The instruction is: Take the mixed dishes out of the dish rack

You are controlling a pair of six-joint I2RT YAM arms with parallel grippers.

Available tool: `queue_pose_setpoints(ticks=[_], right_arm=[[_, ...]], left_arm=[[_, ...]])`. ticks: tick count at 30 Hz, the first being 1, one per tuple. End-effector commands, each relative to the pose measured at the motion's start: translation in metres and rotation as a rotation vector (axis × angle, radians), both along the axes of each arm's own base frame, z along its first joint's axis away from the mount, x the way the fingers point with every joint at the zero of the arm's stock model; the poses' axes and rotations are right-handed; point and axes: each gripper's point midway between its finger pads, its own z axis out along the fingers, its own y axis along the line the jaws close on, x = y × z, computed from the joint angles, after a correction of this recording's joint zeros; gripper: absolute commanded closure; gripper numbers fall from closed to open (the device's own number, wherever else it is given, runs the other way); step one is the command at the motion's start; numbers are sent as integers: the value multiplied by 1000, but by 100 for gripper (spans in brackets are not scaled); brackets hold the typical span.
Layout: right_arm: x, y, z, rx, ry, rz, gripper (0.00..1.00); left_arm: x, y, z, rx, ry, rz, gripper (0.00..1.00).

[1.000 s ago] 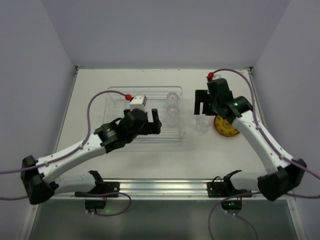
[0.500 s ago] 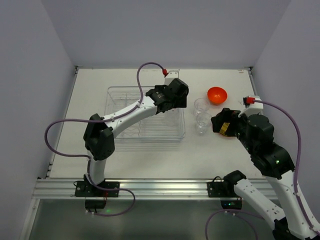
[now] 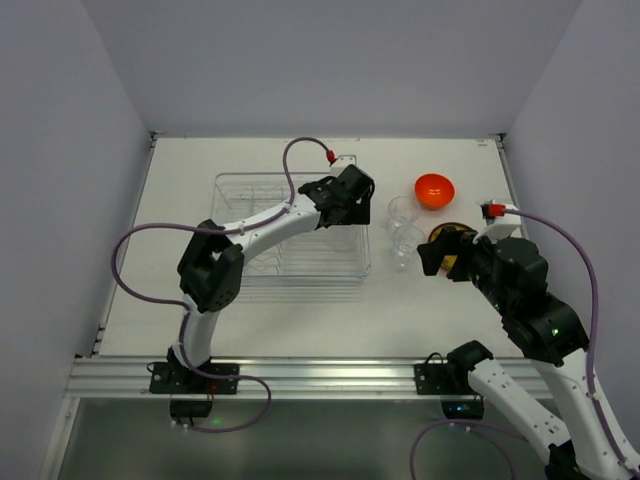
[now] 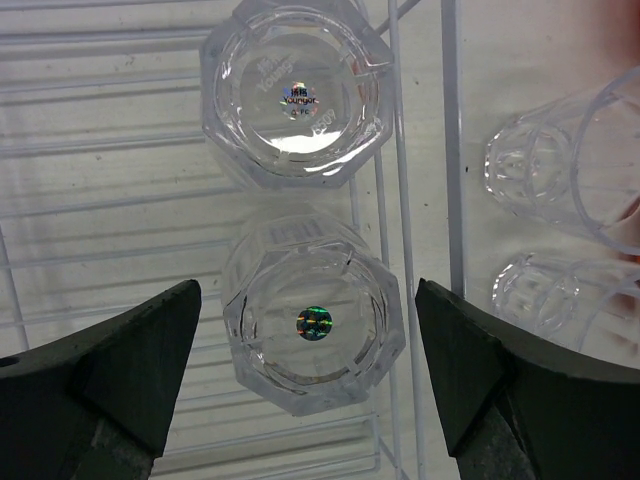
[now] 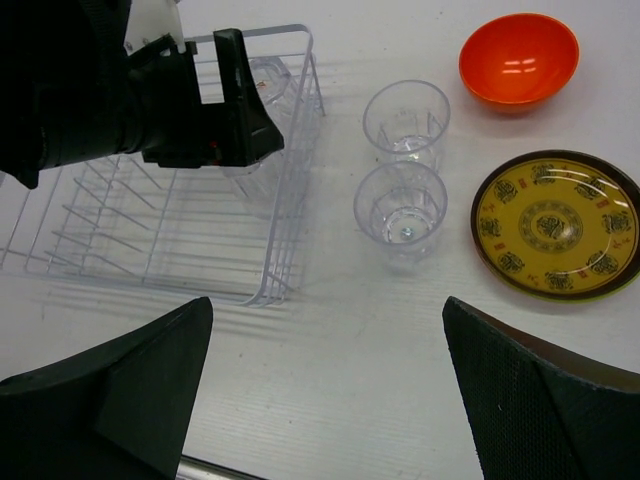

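The clear dish rack (image 3: 285,262) holds two clear glasses at its right end, seen in the left wrist view. My left gripper (image 4: 308,300) is open, its jaws on either side of the nearer glass (image 4: 312,325) without touching it. The other glass (image 4: 300,90) stands beyond it. In the top view my left gripper (image 3: 345,203) hides both. Two more glasses (image 5: 406,120) (image 5: 400,205), the orange bowl (image 5: 518,58) and the yellow patterned plate (image 5: 557,225) sit on the table right of the rack (image 5: 150,230). My right gripper (image 5: 327,310) is open and empty above the table.
The rack's right side wall runs between the racked glasses and the two glasses outside (image 4: 570,160). My right arm (image 3: 520,290) covers most of the yellow plate in the top view. Walls close the table's back and sides.
My left arm has swung from the rack's middle to its right end over the glasses. My right arm has drawn back toward the near side. The orange bowl and a second glass now show on the table.
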Motion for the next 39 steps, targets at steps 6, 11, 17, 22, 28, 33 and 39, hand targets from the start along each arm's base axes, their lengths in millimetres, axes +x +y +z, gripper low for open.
queue_pose_setpoints(ticks=[6,11,17,22,28,33,39], right_arm=[[3,7,3,1,-26,37,1],[3,8,3,4,-25,44,1],[3,8,0,-2,-24,47,1],[2,9,1,2,-29,52,1],[2,24,-4,55,-16,110,1],[-8,72,-9,199,2,342,1],[-59,129,39,469,-132,790,1]], left_arm=[[-5,-2,-11,30,2,11,8],[-7,2,-3,48,-19,24,10],[-10,5,-23,91,11,22,33],[-18,13,1,59,-6,41,85],[-45,49,54,-94,-122,101,100],[-68,54,106,-281,-251,11,100],[-141,14,214,-809,-501,-454,100]])
